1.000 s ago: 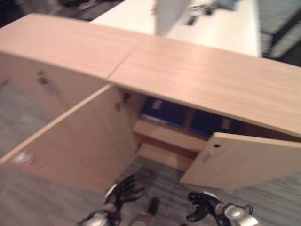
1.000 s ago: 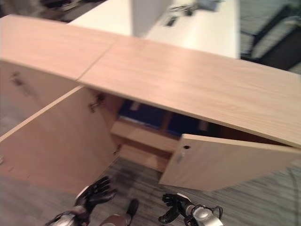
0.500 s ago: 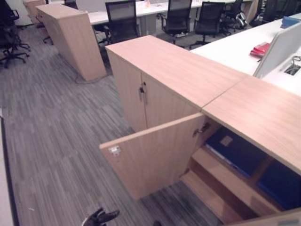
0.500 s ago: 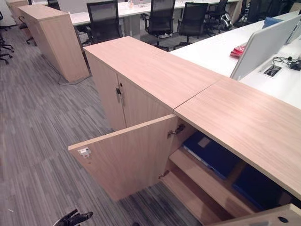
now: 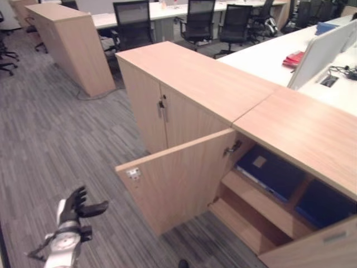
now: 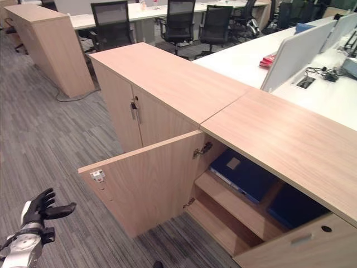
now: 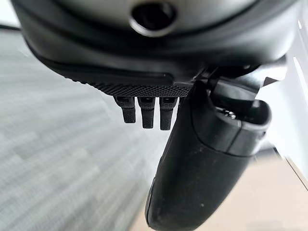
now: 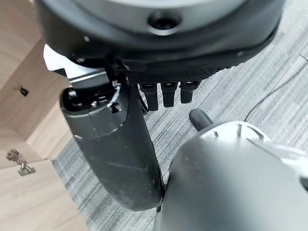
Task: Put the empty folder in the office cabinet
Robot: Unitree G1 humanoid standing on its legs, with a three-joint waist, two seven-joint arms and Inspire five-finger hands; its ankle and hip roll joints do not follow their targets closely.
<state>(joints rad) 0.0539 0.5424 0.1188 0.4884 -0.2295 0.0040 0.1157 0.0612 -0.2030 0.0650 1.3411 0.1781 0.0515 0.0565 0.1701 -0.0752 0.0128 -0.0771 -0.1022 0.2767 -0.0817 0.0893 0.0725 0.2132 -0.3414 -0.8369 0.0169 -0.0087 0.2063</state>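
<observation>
Blue folders (image 6: 242,173) lie shelved inside the open office cabinet (image 6: 223,139), both the left hand (image 5: 75,206) and right hand (image 8: 125,159) hang empty with fingers relaxed; next step appears to be closing the door (image 6: 145,187).

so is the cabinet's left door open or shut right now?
Open. The left door stands swung out from the cabinet, exposing blue folders on the shelf. The left hand is open, holding nothing.

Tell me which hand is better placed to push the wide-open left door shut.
Probably the left. The left hand is raised, open and empty, on the outer side of the open door, apart from it. The right hand hangs over the carpet; its position toward that door is unclear.
</observation>
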